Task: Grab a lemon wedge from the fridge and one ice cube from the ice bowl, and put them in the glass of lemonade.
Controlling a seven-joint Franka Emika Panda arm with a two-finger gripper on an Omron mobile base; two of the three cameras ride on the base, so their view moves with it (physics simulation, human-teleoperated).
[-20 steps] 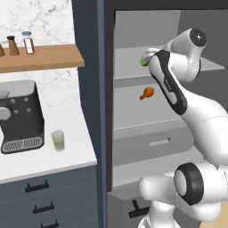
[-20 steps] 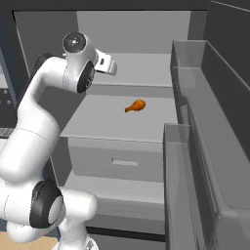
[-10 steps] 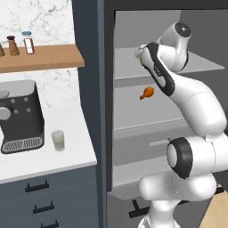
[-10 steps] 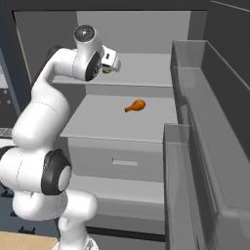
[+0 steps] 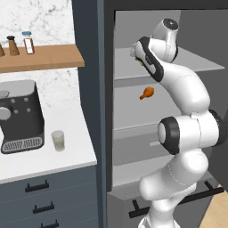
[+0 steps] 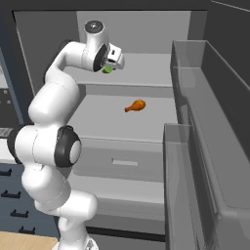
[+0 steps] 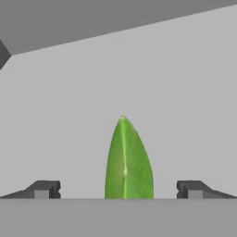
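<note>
The jaws stand wide apart, and in the hand view the gripper has a green wedge lying between its two tips, touching neither; its pointed end aims toward twelve o'clock across the pale shelf. From the right base view the gripper sits over the upper shelf of the open fridge, with the wedge just under it. On the next shelf down, at about five o'clock from the gripper, lies an orange drumstick. In the left base view the glass of lemonade stands on the white counter, at about four o'clock from the coffee machine, well apart from the fridge.
</note>
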